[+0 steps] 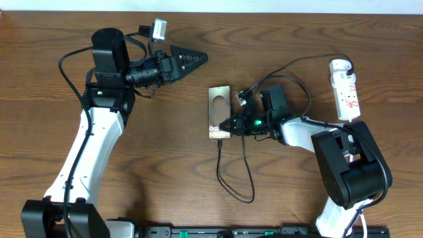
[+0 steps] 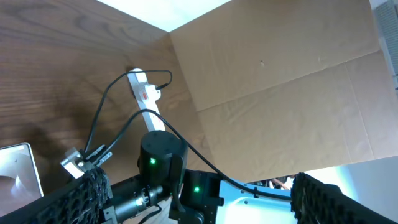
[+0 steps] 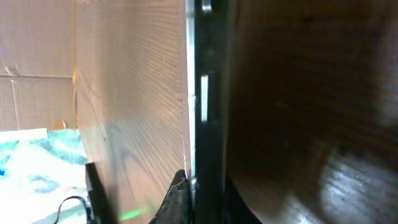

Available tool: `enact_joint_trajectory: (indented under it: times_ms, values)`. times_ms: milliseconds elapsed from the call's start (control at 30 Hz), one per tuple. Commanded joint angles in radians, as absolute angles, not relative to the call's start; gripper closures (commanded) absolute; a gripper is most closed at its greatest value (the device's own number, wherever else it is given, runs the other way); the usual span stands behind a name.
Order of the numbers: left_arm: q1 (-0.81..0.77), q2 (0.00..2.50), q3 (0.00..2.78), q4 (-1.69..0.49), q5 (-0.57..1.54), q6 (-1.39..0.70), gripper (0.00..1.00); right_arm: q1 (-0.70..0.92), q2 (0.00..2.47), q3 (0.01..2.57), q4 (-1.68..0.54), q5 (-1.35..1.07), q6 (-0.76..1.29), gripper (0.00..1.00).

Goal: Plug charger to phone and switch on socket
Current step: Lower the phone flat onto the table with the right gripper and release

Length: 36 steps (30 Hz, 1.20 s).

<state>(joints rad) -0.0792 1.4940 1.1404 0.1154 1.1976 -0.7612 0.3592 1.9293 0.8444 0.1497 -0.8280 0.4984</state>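
Note:
The bronze phone (image 1: 219, 107) lies flat mid-table; its corner shows in the left wrist view (image 2: 18, 171). My right gripper (image 1: 227, 125) is shut and empty just above the phone's lower right edge. The thin black charger cable (image 1: 246, 168) loops from the phone's bottom end toward the front, then back to the white socket strip (image 1: 346, 89) at the far right, which also shows in the left wrist view (image 2: 145, 96). My left gripper (image 1: 192, 61) is open and empty, raised at the upper left.
The right arm's body (image 2: 163, 163) fills the lower left wrist view. A cardboard wall (image 2: 280, 81) stands beyond the table's right side. The cable loop (image 1: 238, 195) lies near the front edge, next to a black rail (image 1: 251, 231).

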Motion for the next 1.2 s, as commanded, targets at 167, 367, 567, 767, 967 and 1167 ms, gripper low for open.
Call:
enact_joint_trajectory:
  times_ms: [167,367,567,767,967,1167]
  values:
    - [-0.076,1.478,1.149,0.118,1.2,-0.752,0.05,0.386,1.982,0.838,0.138,-0.613,0.478,0.78]
    - [-0.076,1.478,1.149,0.118,1.199,-0.752,0.05,0.389,1.982,0.838,0.139,-0.604,0.478,0.78]
    - [-0.076,1.478,1.149,0.118,1.2,-0.752,0.05,0.389,1.982,0.838,0.139,-0.604,0.478,0.56]
    - [-0.076,1.478,1.149,0.118,1.199,-0.752,0.05,0.389,1.982,0.838,0.139,-0.601,0.486,0.33]
    - [-0.076,1.478,1.149,0.118,1.199,-0.752,0.05,0.39,1.982,0.838,0.138,-0.599,0.505,0.21]
    - [-0.076,1.478,1.149,0.118,1.2,-0.752,0.05,0.4,1.972,0.838,0.13,-0.579,0.52,0.16]
